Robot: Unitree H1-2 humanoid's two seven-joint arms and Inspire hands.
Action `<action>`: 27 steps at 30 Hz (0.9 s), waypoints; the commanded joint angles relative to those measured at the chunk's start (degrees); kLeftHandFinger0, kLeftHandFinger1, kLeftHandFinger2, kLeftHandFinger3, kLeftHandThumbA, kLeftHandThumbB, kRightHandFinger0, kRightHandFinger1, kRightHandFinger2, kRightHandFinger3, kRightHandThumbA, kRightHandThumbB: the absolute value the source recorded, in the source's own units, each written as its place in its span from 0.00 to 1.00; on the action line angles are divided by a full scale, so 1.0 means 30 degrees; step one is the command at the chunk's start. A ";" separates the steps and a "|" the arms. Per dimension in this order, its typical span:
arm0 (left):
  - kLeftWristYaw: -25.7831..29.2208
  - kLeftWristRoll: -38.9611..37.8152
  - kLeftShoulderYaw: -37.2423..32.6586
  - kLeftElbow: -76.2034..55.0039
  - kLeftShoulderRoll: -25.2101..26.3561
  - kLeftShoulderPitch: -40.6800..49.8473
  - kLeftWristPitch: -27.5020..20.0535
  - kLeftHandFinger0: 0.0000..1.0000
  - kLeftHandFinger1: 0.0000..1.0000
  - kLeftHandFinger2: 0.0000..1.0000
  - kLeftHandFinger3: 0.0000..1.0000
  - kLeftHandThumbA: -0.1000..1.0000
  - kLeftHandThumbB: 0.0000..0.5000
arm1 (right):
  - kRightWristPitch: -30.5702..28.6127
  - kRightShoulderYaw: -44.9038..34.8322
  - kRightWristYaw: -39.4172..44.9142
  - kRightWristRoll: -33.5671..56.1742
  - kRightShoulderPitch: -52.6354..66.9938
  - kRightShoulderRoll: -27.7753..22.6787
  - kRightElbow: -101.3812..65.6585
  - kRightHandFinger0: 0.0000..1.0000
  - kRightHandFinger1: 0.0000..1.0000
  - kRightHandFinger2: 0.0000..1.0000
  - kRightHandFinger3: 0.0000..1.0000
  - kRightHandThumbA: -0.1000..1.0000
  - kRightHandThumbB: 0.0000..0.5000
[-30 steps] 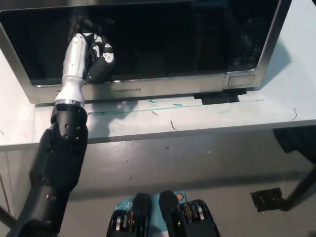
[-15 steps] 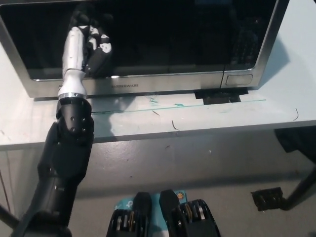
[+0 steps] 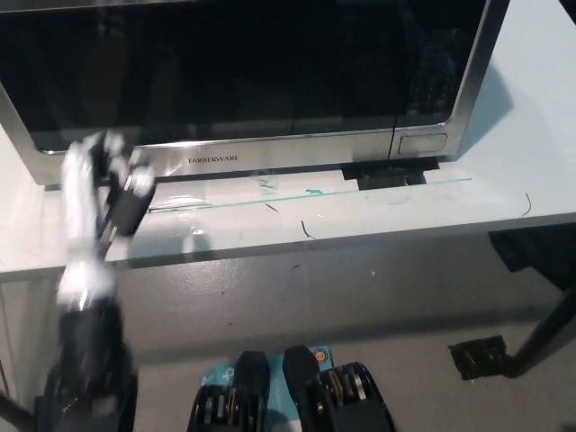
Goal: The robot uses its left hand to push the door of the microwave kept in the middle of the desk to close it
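A stainless steel microwave point(image 3: 270, 157) with a dark glass door point(image 3: 225, 72) fills the top of the head view, standing on a white desk point(image 3: 378, 211). Its door lies flush with the front, next to the control panel point(image 3: 441, 72) at the right. My white left hand point(image 3: 103, 184) is blurred at the lower left, in front of the microwave's bottom left corner and apart from the door glass. It holds nothing and its fingers look loosely apart. My right hand is out of sight.
The desk's front edge point(image 3: 297, 245) runs across the middle of the picture, with grey floor point(image 3: 360, 315) below it. A black strip of tape point(image 3: 396, 173) lies on the desk under the microwave's right end. A dark table leg point(image 3: 540, 337) stands at the lower right.
My left hand has come off the door glass and moved back toward the desk's front left. The whole picture has shifted slightly as well.
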 commanded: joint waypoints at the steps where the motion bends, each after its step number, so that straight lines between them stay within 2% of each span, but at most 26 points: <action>1: -0.1642 -0.2835 -0.0182 -0.3366 0.0137 0.3285 -0.0514 0.00 0.00 0.05 0.24 0.00 0.05 | -0.0689 -0.0194 -0.0121 0.0154 -0.0407 -0.0680 -0.0312 0.21 0.21 0.27 0.35 0.09 0.32; 3: -0.1588 -0.2879 -0.0102 -0.2983 -0.0049 0.4564 -0.0594 0.00 0.00 0.01 0.25 0.00 0.06 | -0.0417 -0.0161 -0.0228 0.0056 -0.0400 -0.0672 -0.0410 0.18 0.19 0.26 0.34 0.09 0.32; 5: -0.1696 -0.3230 -0.0110 -0.2630 -0.0197 0.5264 -0.0710 0.00 0.00 0.04 0.27 0.00 0.07 | -0.0395 -0.0155 -0.0221 0.0077 -0.0451 -0.0708 -0.0297 0.15 0.15 0.23 0.33 0.09 0.32; 7: -0.1357 -0.2330 -0.0088 -0.1734 -0.0364 0.6160 -0.1061 0.00 0.00 0.04 0.28 0.00 0.09 | -0.0136 -0.0250 -0.0311 0.0166 -0.0400 -0.0663 -0.0578 0.12 0.13 0.22 0.34 0.08 0.32; 10: -0.1192 -0.2283 -0.0065 -0.0764 -0.0535 0.6565 -0.1583 0.00 0.00 0.04 0.29 0.00 0.08 | -0.0026 -0.0402 0.0007 0.0524 -0.0290 -0.0618 -0.0889 0.17 0.18 0.25 0.34 0.05 0.27; 11: -0.0985 -0.2089 -0.0036 -0.0164 -0.0588 0.6529 -0.2128 0.00 0.00 0.00 0.28 0.00 0.07 | 0.0335 -0.0250 -0.0153 0.0178 -0.0213 -0.0679 -0.1088 0.19 0.20 0.28 0.35 0.09 0.27; 14: -0.0241 -0.1631 0.0329 0.1775 -0.0837 0.6296 -0.2959 0.00 0.00 0.00 0.23 0.00 0.10 | 0.0044 -0.0326 0.0119 0.0424 -0.0371 -0.0736 -0.0822 0.21 0.22 0.28 0.35 0.07 0.26; 15: -0.0160 -0.1818 0.0514 0.2163 -0.0982 0.6241 -0.2559 0.00 0.00 0.00 0.25 0.00 0.11 | 0.0096 -0.0331 0.0071 0.0393 -0.0395 -0.0741 -0.0813 0.21 0.22 0.29 0.35 0.07 0.27; 16: -0.0002 -0.1823 0.0675 0.2549 -0.1081 0.6163 -0.2425 0.00 0.00 0.00 0.25 0.00 0.12 | 0.0167 -0.0201 -0.0142 0.0065 -0.0363 -0.0785 -0.0876 0.27 0.29 0.34 0.36 0.09 0.27; 17: 0.0432 -0.1698 0.1000 0.3627 -0.1197 0.5876 -0.2465 0.00 0.00 0.01 0.26 0.00 0.08 | 0.0112 -0.0274 -0.0167 0.0157 -0.0437 -0.0762 -0.0775 0.27 0.28 0.33 0.37 0.09 0.29; 20: 0.1060 -0.1801 0.1726 0.5521 -0.1429 0.5231 -0.1928 0.00 0.00 0.03 0.29 0.00 0.06 | -0.0334 -0.0293 -0.0044 0.0255 -0.0562 -0.0801 -0.0397 0.24 0.25 0.31 0.36 0.08 0.31; 22: 0.1374 -0.1643 0.2042 0.6653 -0.1421 0.4784 -0.2085 0.00 0.00 0.03 0.28 0.00 0.08 | -0.0572 -0.0351 0.0118 0.0437 -0.0625 -0.0812 -0.0200 0.22 0.23 0.30 0.35 0.08 0.30; 24: 0.1613 -0.2201 0.2603 0.7999 -0.1532 0.4160 -0.1352 0.00 0.00 0.08 0.28 0.00 0.12 | -0.0910 -0.0265 0.0142 0.0325 -0.0662 -0.0873 -0.0008 0.24 0.26 0.31 0.34 0.07 0.30; 26: 0.2013 -0.1973 0.2919 0.9665 -0.1306 0.3456 -0.1345 0.00 0.00 0.02 0.25 0.00 0.12 | -0.0690 -0.0269 0.0271 0.0419 -0.0695 -0.0868 -0.0109 0.23 0.24 0.30 0.35 0.11 0.30; 27: 0.2179 -0.2059 0.3099 1.0120 -0.1282 0.3232 -0.1460 0.00 0.00 0.02 0.25 0.00 0.12 | -0.0485 -0.0211 0.0271 0.0371 -0.0780 -0.0850 -0.0197 0.23 0.24 0.30 0.35 0.11 0.30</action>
